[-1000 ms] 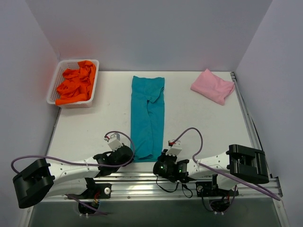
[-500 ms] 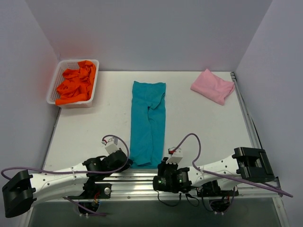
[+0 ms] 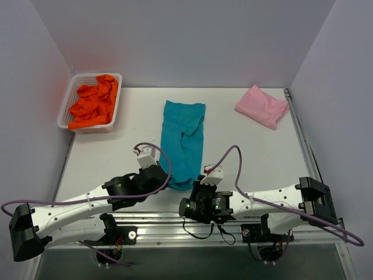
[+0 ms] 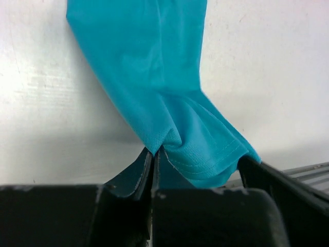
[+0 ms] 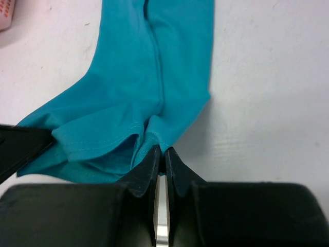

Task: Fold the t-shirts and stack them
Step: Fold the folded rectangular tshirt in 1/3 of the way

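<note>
Left hand (image 4: 153, 151), right hand (image 5: 160, 151) clamp near hem; teal t-shirt (image 3: 185, 140) extends ahead.

No readable text, labels or signs.

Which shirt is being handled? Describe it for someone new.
On the white table, look midway between the basket of orange t-shirts far left and the pink t-shirt far right. The teal t-shirt lies there as a long narrow band running near to far. It alone is teal, with its near end pinched by the left end effector and right end effector.
</note>
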Controlling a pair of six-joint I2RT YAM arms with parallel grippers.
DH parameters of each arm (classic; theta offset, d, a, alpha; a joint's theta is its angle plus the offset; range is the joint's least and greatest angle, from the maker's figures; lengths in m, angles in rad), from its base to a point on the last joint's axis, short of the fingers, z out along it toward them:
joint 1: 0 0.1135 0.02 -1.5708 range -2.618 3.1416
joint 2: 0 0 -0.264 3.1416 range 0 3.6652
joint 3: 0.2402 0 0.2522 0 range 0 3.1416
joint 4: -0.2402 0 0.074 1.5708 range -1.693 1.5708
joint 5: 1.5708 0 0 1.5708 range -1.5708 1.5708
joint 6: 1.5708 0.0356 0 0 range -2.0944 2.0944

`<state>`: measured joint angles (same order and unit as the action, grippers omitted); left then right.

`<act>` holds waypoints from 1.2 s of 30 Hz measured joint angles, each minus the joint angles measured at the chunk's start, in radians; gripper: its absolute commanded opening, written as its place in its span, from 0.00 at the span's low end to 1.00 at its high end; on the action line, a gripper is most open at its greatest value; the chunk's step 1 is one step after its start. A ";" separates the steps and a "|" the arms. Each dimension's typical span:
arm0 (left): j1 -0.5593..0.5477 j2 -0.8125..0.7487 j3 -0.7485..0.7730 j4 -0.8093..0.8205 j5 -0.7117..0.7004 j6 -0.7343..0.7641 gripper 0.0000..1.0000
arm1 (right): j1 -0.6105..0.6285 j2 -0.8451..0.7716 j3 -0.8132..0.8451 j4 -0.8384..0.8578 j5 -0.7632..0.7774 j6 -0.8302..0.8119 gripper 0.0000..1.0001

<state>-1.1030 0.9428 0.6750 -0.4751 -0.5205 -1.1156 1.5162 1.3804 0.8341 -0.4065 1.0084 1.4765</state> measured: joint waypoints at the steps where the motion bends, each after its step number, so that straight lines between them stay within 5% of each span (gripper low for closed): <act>1: 0.004 0.024 0.028 0.001 -0.015 0.024 0.03 | -0.029 -0.005 0.000 0.019 0.000 -0.044 0.00; 14: 0.298 0.240 0.185 0.115 0.079 0.217 0.03 | -0.393 -0.034 0.035 0.356 -0.119 -0.544 0.00; 31: 0.562 0.691 0.426 0.282 0.320 0.320 0.03 | -0.597 0.315 0.269 0.472 -0.258 -0.721 0.00; 33: 0.599 0.785 0.478 0.300 0.362 0.335 0.16 | -0.644 0.385 0.328 0.478 -0.277 -0.726 0.00; 35: 0.631 0.890 0.546 0.309 0.409 0.350 0.43 | -0.689 0.466 0.393 0.476 -0.296 -0.721 0.43; 36: 0.647 0.941 0.584 0.313 0.435 0.360 0.78 | -0.711 0.510 0.433 0.463 -0.300 -0.715 0.70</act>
<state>-0.4564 1.8839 1.2587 -0.1619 -0.0853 -0.7551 0.8051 1.8904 1.2671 0.0570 0.7082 0.7612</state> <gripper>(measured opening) 0.319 0.243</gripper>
